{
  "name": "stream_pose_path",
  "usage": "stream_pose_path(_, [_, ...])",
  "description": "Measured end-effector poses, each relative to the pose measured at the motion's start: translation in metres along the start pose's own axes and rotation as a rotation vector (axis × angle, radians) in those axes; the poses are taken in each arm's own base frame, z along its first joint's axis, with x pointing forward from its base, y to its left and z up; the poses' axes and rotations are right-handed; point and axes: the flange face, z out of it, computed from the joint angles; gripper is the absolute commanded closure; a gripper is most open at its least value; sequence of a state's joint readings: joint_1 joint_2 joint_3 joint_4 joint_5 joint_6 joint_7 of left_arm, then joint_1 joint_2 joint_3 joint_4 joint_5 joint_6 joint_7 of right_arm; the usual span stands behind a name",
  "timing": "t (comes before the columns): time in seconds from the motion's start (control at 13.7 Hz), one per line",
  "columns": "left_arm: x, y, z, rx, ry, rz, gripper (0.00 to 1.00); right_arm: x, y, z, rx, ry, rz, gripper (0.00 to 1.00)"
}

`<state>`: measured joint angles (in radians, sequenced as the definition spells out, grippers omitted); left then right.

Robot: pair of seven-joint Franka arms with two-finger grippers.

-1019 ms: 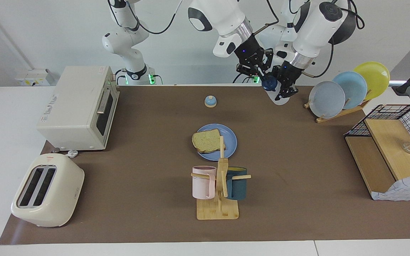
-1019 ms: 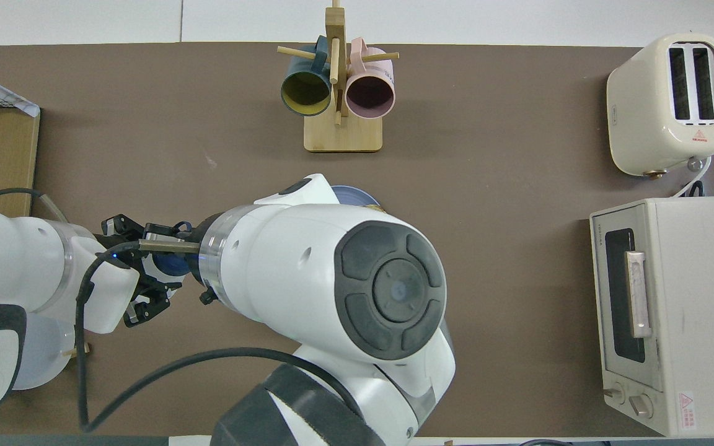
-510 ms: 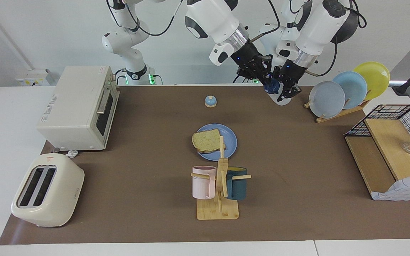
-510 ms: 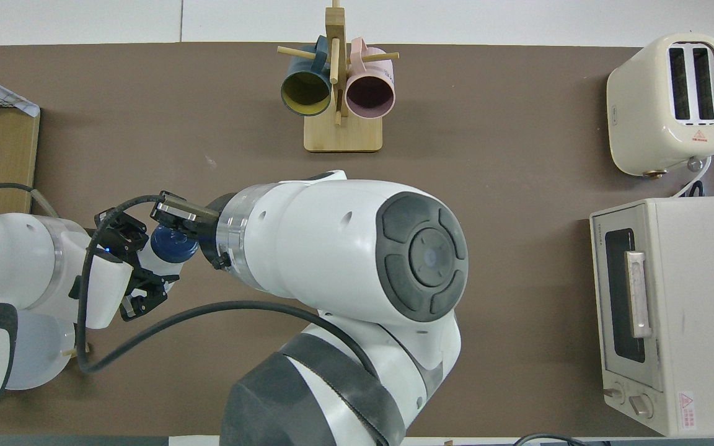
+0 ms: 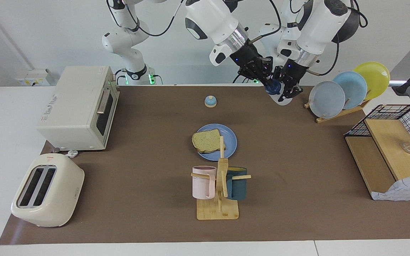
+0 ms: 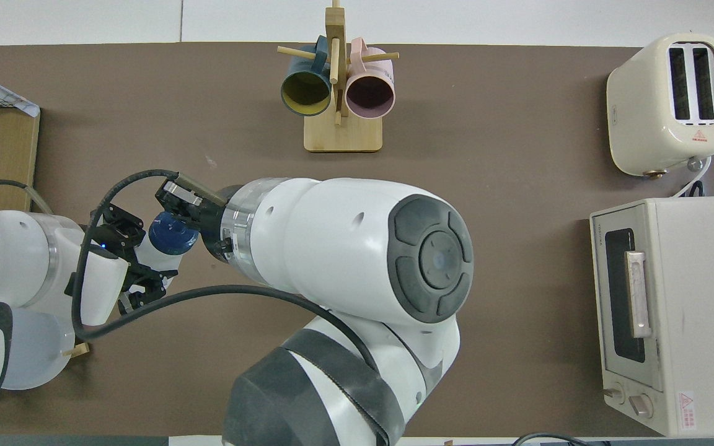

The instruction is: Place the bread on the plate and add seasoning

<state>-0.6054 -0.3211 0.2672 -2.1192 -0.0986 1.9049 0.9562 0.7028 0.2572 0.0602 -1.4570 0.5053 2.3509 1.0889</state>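
The seasoning [image 5: 283, 99] [image 6: 157, 255], a white bottle with a dark blue cap [image 5: 272, 86] [image 6: 171, 233], hangs tilted in the air over the table edge nearest the robots, beside the plate rack. My left gripper [image 5: 286, 93] [image 6: 143, 267] is shut on its white body. My right gripper [image 5: 269, 84] [image 6: 178, 218] is shut on its cap. The bread [image 5: 206, 140] lies flat on the blue plate [image 5: 229, 145] in the middle of the table. In the overhead view my right arm hides both.
A blue-domed bell [image 5: 210, 101] sits between the plate and the robots. A mug tree [image 5: 219, 188] stands just farther out than the plate. The oven [image 5: 80, 106] and toaster [image 5: 46, 195] are at the right arm's end, the plate rack [image 5: 347, 90] and wooden shelf [image 5: 386, 153] at the left arm's.
Both grippers have kept their hold while the bottle shifted slightly and tilted more. My right arm's wrist has swung round about the cap. Bread and plate have not moved.
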Motion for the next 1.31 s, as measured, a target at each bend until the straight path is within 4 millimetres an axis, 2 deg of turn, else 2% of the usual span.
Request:
stream_pose_path(0.66, [0.000,-0.001,-0.002,0.007,0.005,-0.009,1.00,0.002,0.000,0.000,0.030,0.016,0.073,1.00])
stream_pose_path(0.95, [0.002,0.002,0.002,-0.002,-0.003,-0.003,1.00,0.002,0.004,-0.001,-0.009,0.000,-0.036,1.00])
stream_pose_path(1.31, [0.011,0.010,0.006,-0.010,-0.005,0.019,1.00,0.010,0.011,-0.013,-0.082,-0.039,-0.218,1.00])
